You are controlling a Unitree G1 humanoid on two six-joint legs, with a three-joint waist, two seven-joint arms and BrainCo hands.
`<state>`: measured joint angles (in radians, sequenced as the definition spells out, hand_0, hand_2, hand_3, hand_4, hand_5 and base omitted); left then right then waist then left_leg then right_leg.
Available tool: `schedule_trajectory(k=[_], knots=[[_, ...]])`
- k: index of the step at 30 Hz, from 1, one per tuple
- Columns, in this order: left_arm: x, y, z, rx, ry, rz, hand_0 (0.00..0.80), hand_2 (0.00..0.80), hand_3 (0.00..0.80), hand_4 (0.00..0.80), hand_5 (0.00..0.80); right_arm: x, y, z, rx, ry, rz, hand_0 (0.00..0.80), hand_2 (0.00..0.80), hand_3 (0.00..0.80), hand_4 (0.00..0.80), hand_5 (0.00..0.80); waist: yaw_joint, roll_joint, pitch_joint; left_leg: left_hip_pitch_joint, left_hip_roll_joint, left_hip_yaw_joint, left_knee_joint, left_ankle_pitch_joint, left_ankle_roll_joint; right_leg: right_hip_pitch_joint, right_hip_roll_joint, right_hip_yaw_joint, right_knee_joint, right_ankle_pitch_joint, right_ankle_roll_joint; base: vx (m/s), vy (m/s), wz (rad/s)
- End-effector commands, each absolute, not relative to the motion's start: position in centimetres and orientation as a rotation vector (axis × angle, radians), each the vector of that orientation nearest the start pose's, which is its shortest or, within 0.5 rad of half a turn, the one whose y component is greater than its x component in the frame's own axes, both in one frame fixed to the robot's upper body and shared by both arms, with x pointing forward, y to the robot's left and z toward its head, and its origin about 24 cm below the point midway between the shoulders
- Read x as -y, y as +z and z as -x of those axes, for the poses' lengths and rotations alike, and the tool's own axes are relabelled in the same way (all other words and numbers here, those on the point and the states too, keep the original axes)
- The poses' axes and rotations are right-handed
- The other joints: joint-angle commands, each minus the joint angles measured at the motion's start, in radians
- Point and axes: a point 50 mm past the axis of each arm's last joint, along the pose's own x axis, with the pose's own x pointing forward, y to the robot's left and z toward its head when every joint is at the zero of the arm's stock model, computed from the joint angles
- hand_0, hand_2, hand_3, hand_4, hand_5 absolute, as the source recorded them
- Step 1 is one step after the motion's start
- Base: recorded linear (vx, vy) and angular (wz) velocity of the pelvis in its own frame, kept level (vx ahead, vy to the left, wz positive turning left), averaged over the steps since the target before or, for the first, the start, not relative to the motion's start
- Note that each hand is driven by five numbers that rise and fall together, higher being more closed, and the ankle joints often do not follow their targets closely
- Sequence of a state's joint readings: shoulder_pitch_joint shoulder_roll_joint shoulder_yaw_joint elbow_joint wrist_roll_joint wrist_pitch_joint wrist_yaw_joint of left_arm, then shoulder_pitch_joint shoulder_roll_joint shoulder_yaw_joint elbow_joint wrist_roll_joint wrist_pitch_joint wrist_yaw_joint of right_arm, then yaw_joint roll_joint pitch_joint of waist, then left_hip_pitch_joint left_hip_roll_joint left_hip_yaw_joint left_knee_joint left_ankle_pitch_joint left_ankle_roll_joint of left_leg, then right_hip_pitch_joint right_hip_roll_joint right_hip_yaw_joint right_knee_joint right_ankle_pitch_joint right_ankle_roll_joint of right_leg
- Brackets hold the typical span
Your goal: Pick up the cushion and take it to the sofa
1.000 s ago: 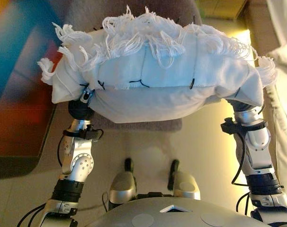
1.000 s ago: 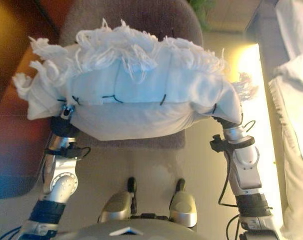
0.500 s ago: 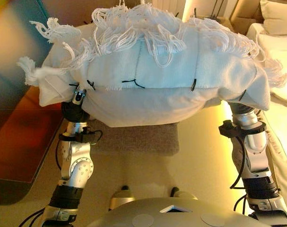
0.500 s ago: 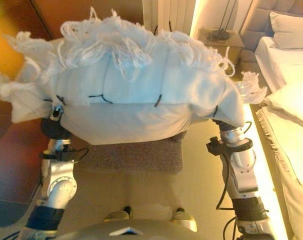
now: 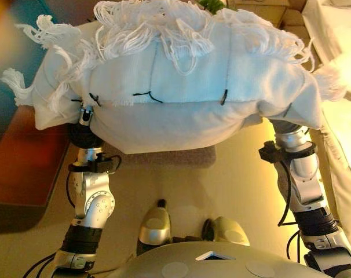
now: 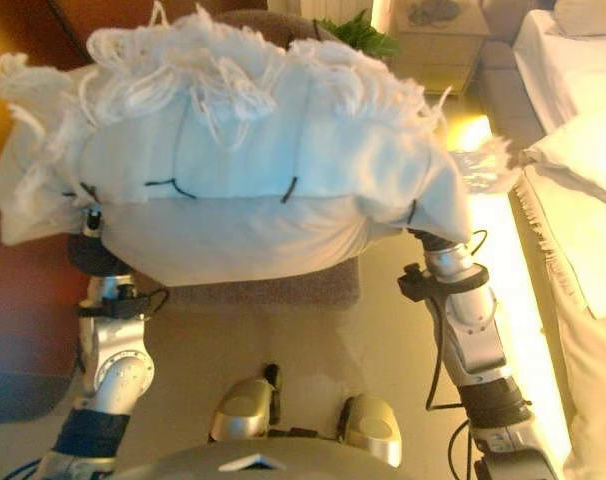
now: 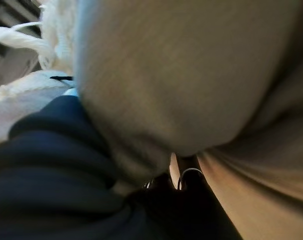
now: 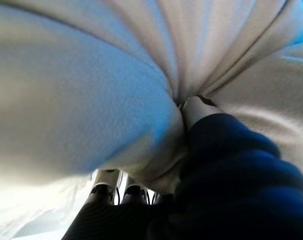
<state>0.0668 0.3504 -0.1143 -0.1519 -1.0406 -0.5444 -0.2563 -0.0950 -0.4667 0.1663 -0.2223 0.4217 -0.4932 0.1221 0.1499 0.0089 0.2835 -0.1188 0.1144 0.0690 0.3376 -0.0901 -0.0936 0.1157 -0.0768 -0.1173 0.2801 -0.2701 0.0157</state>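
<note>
A large white cushion (image 5: 175, 87) with a shaggy fringe on top is held up in front of me, clear of the grey seat below. It rests between my two hands. My left hand (image 5: 86, 130) is under the cushion's left end and my right hand (image 5: 280, 124) is under its right end, both mostly hidden by the cloth. In the left wrist view the cushion (image 7: 181, 75) presses against the dark hand cover. In the right wrist view its cloth (image 8: 91, 85) bunches in folds against the hand.
A grey upholstered seat (image 5: 169, 156) stands just below the cushion. A red-brown wooden surface (image 5: 19, 168) lies to the left. A white bed (image 6: 583, 150) runs along the right, with a nightstand (image 6: 433, 30) and a green plant (image 6: 358, 35) beyond.
The camera has moved, so the room behind has shifted. The cushion stays between both hands and fills a little more of the view.
</note>
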Motion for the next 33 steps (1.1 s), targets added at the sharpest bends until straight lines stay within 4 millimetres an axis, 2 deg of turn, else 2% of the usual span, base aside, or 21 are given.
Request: schedule_trajectory(k=[1,4,5,7,8,9,10,12,13,14,15,16,18,19,20,23,25,28,33], knots=[[-17.8,15.4,-21.4,0.829,-0.407,0.633,0.8,0.8,0.8,0.8,0.8,13.9,19.8,-21.9,0.947,0.577,0.011,0.8,0.8,0.8,0.8,0.8,0.026,0.031,-0.096,-0.077,0.087,-0.06,-0.379,0.428,-0.057,0.196,-0.006,0.012,-0.124,0.032,0.017,0.461,0.214,-0.1],[-17.9,15.4,-21.4,0.845,-0.394,0.63,0.8,0.8,0.8,0.8,0.8,14.0,19.9,-21.9,0.958,0.581,0.009,0.8,0.8,0.8,0.8,0.8,0.031,0.037,-0.094,-0.096,0.141,-0.055,-0.369,0.44,-0.077,0.21,-0.042,0.011,-0.075,-0.019,0.034,0.536,0.293,-0.31],[-18.1,15.5,-21.6,0.851,-0.392,0.626,0.8,0.8,0.8,0.8,0.8,14.2,20.0,-21.9,0.966,0.585,0.011,0.8,0.8,0.8,0.8,0.8,0.031,0.035,-0.096,-0.101,0.16,-0.039,-0.376,0.418,-0.08,0.215,-0.069,0.001,-0.06,-0.023,0.054,0.506,0.313,-0.35],[-18.1,15.7,-21.8,0.844,-0.389,0.612,0.8,0.8,0.8,0.8,0.8,14.6,19.9,-21.8,0.963,0.575,0.012,0.8,0.8,0.8,0.8,0.8,0.031,0.021,-0.108,-0.102,0.156,-0.001,-0.358,0.38,-0.07,0.24,-0.123,-0.021,-0.034,-0.015,0.093,0.506,0.335,-0.48],[-18.2,15.8,-21.9,0.829,-0.385,0.615,0.8,0.8,0.8,0.8,0.8,15.0,19.8,-21.8,0.948,0.558,0.008,0.8,0.8,0.8,0.8,0.8,0.033,0.01,-0.118,-0.113,0.138,0.008,-0.325,0.354,-0.051,0.259,-0.15,-0.024,-0.009,0.023,0.118,0.503,0.351,-0.64],[-18.1,15.8,-22.0,0.811,-0.384,0.619,0.8,0.8,0.8,0.8,0.8,15.5,19.5,-21.6,0.924,0.537,-0.004,0.8,0.8,0.8,0.8,0.8,0.036,-0.012,-0.135,-0.131,0.109,0.025,-0.281,0.323,-0.025,0.277,-0.181,-0.029,0.021,0.093,0.144,0.454,0.337,-0.49],[-18.0,15.7,-22.1,0.801,-0.392,0.61,0.8,0.8,0.8,0.8,0.8,15.8,19.2,-21.5,0.904,0.515,-0.019,0.8,0.8,0.8,0.8,0.8,0.041,-0.028,-0.151,-0.144,0.083,0.046,-0.244,0.291,0.004,0.283,-0.209,-0.03,0.079,0.197,0.157,0.393,0.304,-0.14],[-17.6,15.9,-22.2,0.796,-0.422,0.586,0.8,0.8,0.8,0.8,0.8,15.9,18.6,-21.1,0.899,0.483,-0.028,0.8,0.8,0.8,0.8,0.8,0.043,-0.04,-0.165,-0.138,0.041,0.071,-0.211,0.245,0.047,0.243,-0.239,-0.029,0.217,0.325,0.162,0.413,0.296,0.36],[-17.5,16.0,-22.2,0.795,-0.43,0.576,0.8,0.8,0.8,0.8,0.8,15.8,18.4,-20.9,0.903,0.475,-0.028,0.8,0.8,0.8,0.8,0.8,0.037,-0.042,-0.166,-0.125,0.028,0.079,-0.206,0.23,0.059,0.206,-0.239,-0.017,0.261,0.362,0.159,0.475,0.256,0.52],[-17.4,16.1,-22.3,0.79,-0.437,0.567,0.8,0.8,0.8,0.8,0.8,15.5,18.2,-20.9,0.909,0.463,-0.029,0.8,0.8,0.8,0.8,0.8,0.024,-0.052,-0.159,-0.1,0.003,0.078,-0.206,0.21,0.07,0.149,-0.227,-0.002,0.279,0.36,0.151,0.438,0.165,0.48],[-17.4,16.3,-22.6,0.779,-0.453,0.572,0.8,0.8,0.8,0.8,0.8,15.6,18.3,-20.9,0.913,0.444,-0.031,0.8,0.8,0.8,0.8,0.8,0.012,-0.061,-0.152,-0.081,-0.019,0.065,-0.215,0.206,0.075,0.119,-0.192,-0.005,0.241,0.324,0.14,0.479,0.102,0.49],[-17.4,16.4,-22.8,0.763,-0.471,0.574,0.8,0.8,0.8,0.8,0.8,15.7,18.4,-21.0,0.914,0.417,-0.03,0.8,0.8,0.8,0.8,0.8,0.007,-0.07,-0.15,-0.069,-0.042,0.053,-0.225,0.206,0.077,0.092,-0.151,-0.022,0.169,0.291,0.128,0.384,0.028,0.5],[-17.1,16.4,-23.1,0.751,-0.476,0.561,0.8,0.8,0.8,0.8,0.8,15.5,18.7,-21.6,0.909,0.386,-0.036,0.8,0.8,0.8,0.8,0.8,-0.004,-0.071,-0.146,-0.033,-0.06,0.041,-0.242,0.2,0.072,0.011,-0.129,-0.062,0.059,0.285,0.114,0.327,-0.048,0.4],[-16.8,16.3,-23.3,0.744,-0.485,0.561,0.8,0.8,0.8,0.8,0.8,15.6,18.7,-22.0,0.907,0.364,-0.041,0.8,0.8,0.8,0.8,0.8,-0.016,-0.071,-0.134,0.001,-0.074,0.013,-0.254,0.187,0.07,-0.039,-0.108,-0.072,-0.004,0.262,0.1,0.351,-0.078,0.17],[-16.6,16.2,-23.4,0.737,-0.495,0.56,0.8,0.8,0.8,0.8,0.8,15.5,18.6,-22.2,0.904,0.349,-0.043,0.8,0.8,0.8,0.8,0.8,-0.023,-0.064,-0.127,0.02,-0.079,-0.018,-0.264,0.182,0.071,-0.085,-0.08,-0.062,-0.055,0.264,0.087,0.33,-0.099,0.17],[-15.7,15.9,-23.5,0.708,-0.517,0.559,0.8,0.8,0.8,0.8,0.8,15.1,18.5,-23.1,0.892,0.306,-0.05,0.8,0.8,0.8,0.8,0.8,-0.059,-0.068,-0.11,0.078,-0.109,-0.1,-0.282,0.147,0.073,-0.131,-0.066,0.002,-0.158,0.315,0.096,0.263,-0.11,0.78],[-15.0,15.7,-24.0,0.679,-0.508,0.535,0.8,0.8,0.8,0.8,0.8,15.0,18.6,-24.3,0.871,0.286,-0.063,0.8,0.8,0.8,0.8,0.8,-0.062,-0.067,-0.108,0.109,-0.107,-0.128,-0.294,0.125,0.071,-0.122,-0.065,0.006,-0.176,0.315,0.098,0.191,-0.102,1.24],[-14.6,14.6,-24.7,0.595,-0.468,0.489,0.8,0.8,0.8,0.8,0.8,15.1,18.0,-25.6,0.795,0.269,-0.075,0.8,0.8,0.8,0.8,0.8,-0.055,-0.068,-0.14,0.135,-0.106,-0.139,-0.3,0.108,0.062,-0.065,-0.072,-0.01,-0.243,0.322,0.094,0.19,-0.104,0.59],[-15.0,12.1,-25.4,0.437,-0.364,0.408,0.8,0.8,0.8,0.8,0.8,15.0,15.4,-26.3,0.637,0.249,-0.114,0.8,0.8,0.8,0.8,0.8,-0.055,-0.055,-0.177,0.149,-0.08,-0.084,-0.275,0.09,0.038,-0.007,-0.079,-0.051,-0.28,0.308,0.078,0.154,-0.077,0.15]])
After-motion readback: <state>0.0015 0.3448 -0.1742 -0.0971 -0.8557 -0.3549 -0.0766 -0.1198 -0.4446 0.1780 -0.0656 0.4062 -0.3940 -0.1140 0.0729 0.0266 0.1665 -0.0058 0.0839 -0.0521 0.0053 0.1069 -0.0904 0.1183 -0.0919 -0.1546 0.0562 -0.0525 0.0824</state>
